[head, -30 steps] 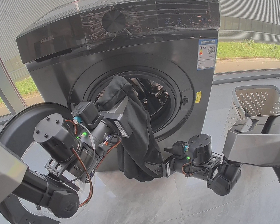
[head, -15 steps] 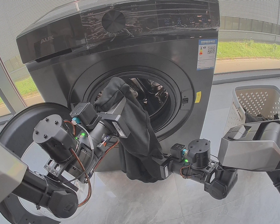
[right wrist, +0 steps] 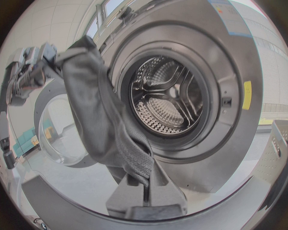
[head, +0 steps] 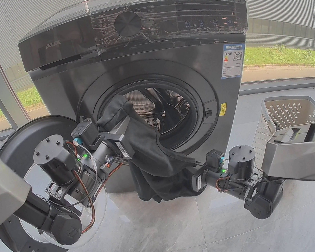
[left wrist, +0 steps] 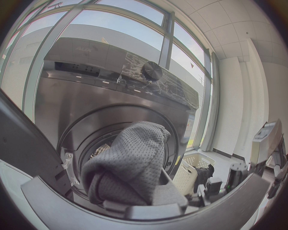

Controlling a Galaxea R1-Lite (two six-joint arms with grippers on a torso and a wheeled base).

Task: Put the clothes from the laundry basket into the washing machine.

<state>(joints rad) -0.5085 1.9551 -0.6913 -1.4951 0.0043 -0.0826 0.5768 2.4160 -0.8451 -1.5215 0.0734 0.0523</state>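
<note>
Pinching a lower corner of the dark garment (head: 151,161), the right gripper (right wrist: 144,188) sits low before the washing machine (head: 136,68), fingers closed tight on the cloth. Higher on the left, the left gripper (head: 124,127) clamps the garment's bunched top, so the cloth hangs between them, just in front of the open drum (head: 161,110). The door (head: 17,144) stands swung open leftward. Off right, the white laundry basket (head: 296,111) stands beside the machine.

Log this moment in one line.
left gripper: shut on garment, by washer opening | right gripper: shut on garment's low end | door: open | garment: hanging outside drum
</note>
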